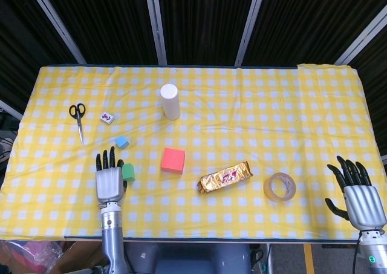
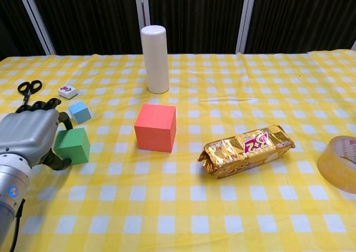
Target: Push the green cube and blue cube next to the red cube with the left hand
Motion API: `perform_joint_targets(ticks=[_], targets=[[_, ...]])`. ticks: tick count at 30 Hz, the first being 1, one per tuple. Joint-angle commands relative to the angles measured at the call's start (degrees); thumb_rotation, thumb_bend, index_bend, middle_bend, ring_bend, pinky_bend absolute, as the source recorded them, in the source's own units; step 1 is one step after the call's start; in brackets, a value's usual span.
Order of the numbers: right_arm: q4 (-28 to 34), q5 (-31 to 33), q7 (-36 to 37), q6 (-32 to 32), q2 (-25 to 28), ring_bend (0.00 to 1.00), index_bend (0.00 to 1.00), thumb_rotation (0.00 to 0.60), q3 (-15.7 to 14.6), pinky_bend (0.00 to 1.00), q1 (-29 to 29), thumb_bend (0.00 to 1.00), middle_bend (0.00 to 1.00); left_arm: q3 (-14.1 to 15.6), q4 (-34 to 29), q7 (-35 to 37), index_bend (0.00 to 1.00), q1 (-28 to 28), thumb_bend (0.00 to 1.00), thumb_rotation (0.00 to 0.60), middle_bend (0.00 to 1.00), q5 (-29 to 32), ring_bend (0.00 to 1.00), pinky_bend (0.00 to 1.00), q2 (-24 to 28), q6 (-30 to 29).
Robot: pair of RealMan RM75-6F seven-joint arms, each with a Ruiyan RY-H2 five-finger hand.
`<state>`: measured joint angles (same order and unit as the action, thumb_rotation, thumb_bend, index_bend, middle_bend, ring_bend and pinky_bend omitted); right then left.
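The green cube (image 1: 129, 172) (image 2: 73, 145) sits on the checked cloth, well left of the red cube (image 1: 173, 160) (image 2: 156, 127). My left hand (image 1: 109, 179) (image 2: 29, 136) stands against the green cube's left side, fingers extended and apart, with the cube between thumb and index finger. The small blue cube (image 1: 122, 142) (image 2: 80, 112) lies just beyond the hand and the green cube, apart from both. My right hand (image 1: 359, 196) hovers open at the table's near right corner, seen only in the head view.
A white cylinder (image 1: 170, 101) (image 2: 155, 59) stands behind the red cube. Scissors (image 1: 77, 118) (image 2: 26, 89) and a small tile (image 1: 107, 117) (image 2: 68, 91) lie at the far left. A gold snack packet (image 1: 225, 176) (image 2: 246, 149) and a tape roll (image 1: 279, 187) (image 2: 340, 162) lie to the right.
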<state>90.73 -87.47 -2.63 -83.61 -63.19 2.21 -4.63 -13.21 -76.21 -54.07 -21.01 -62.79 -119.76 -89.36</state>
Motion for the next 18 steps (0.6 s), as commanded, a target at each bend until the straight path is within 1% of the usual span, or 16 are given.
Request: perform_joint_targets(ticks=[1, 3, 10, 18], targets=[[0.01, -0.02, -0.02, -0.01, -0.02, 0.00, 0.16, 0.600, -0.04, 0.00, 0.02, 0.32, 0.00, -0.14, 0.42, -0.14, 0.38, -0.12, 0.38, 0.600, 0.00, 0.06, 0.00, 0.00, -0.33, 0.01], [-0.02, -0.12, 0.15, -0.20, 0.02, 0.00, 0.16, 0.600, -0.01, 0.00, 0.07, 0.32, 0.00, -0.20, 0.78, -0.26, 0.39, -0.21, 0.41, 0.600, 0.00, -0.04, 0.00, 0.00, -0.56, -0.08], [-0.26, -0.14, 0.44, -0.39, -0.02, 0.00, 0.16, 0.600, -0.09, 0.00, 0.25, 0.32, 0.00, -0.43, 0.68, 0.52, 0.41, -0.49, 0.44, 0.600, 0.00, -1.48, 0.00, 0.00, -0.80, -0.87], [-0.15, 0.09, 0.40, -0.33, 0.08, 0.00, 0.16, 0.600, -0.11, 0.00, 0.35, 0.32, 0.00, -0.97, -1.77, 1.28, 0.42, -0.62, 0.46, 0.600, 0.00, -2.61, 0.00, 0.00, 1.11, -0.87]])
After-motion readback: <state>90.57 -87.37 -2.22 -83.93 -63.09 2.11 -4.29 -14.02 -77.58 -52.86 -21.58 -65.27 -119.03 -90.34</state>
